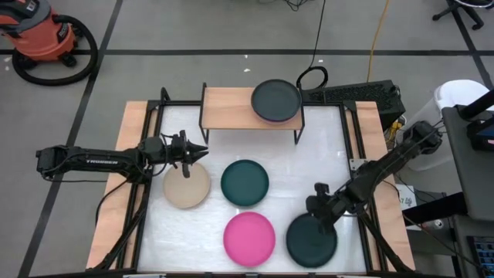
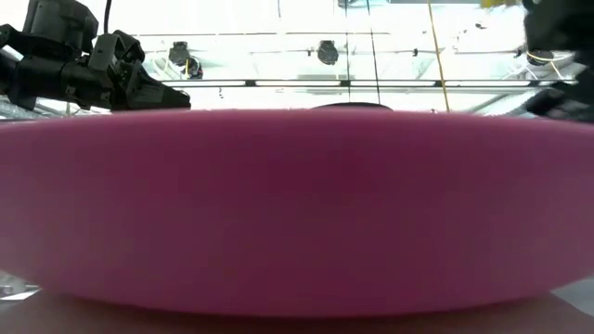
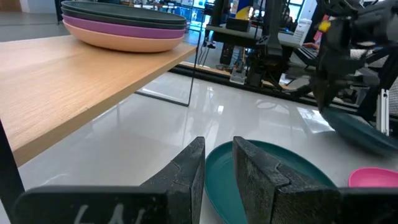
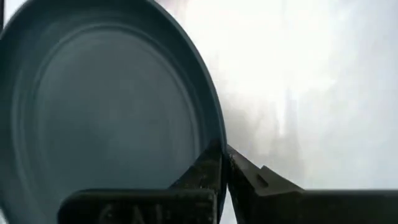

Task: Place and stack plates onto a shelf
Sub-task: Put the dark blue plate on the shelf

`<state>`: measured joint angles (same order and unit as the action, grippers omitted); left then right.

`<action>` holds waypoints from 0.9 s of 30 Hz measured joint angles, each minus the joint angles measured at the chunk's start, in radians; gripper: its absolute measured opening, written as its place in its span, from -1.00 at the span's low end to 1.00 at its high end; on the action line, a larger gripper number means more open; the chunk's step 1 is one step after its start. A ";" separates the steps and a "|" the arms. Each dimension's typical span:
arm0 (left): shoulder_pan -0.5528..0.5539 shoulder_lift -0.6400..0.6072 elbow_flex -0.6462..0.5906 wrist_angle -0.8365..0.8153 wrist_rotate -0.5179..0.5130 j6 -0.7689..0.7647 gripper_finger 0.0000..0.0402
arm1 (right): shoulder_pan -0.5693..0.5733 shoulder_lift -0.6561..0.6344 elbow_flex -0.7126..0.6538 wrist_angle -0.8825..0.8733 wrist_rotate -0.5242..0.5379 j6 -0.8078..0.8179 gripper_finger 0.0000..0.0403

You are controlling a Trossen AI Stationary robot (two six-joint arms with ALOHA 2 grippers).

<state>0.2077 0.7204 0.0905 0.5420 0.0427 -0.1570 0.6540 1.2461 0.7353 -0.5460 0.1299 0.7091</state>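
On the shelf [image 1: 231, 108] at the table's far edge sits a stack of plates [image 1: 276, 100], dark on top, then purple and salmon [image 3: 124, 28]. A beige plate [image 1: 187, 187], a teal plate [image 1: 245, 182] and a hot pink plate [image 1: 249, 238] lie flat on the white table. My right gripper [image 1: 324, 219] is shut on a dark teal plate [image 1: 311, 239] at the near right. My left gripper [image 1: 202, 150] hovers level above the beige plate's far edge. Its fingers [image 3: 219, 168] are slightly apart with nothing between them. My right gripper pinches the dark teal plate's rim [image 4: 214, 140] at its far edge, one finger on the inner side and one outside. The fingers slant down from the table's far right. In the left wrist view the plate [image 3: 360, 130] sits tilted, its held edge raised.
The shelf's left half [image 1: 224, 108] is bare wood. The hot pink plate [image 2: 297, 213] fills the low view. Wooden borders [image 1: 127, 154] flank the white top. A shop vacuum [image 1: 42, 35] and cables lie on the floor beyond the table.
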 joint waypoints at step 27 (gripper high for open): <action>0.000 0.000 0.000 0.099 -0.011 -0.011 -0.57 | -0.723 -0.062 0.068 1.269 0.451 -0.531 -1.00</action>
<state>0.2077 0.7208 0.0906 0.6405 0.0319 -0.1681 -0.0689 1.1841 0.8028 0.7232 0.5814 0.1777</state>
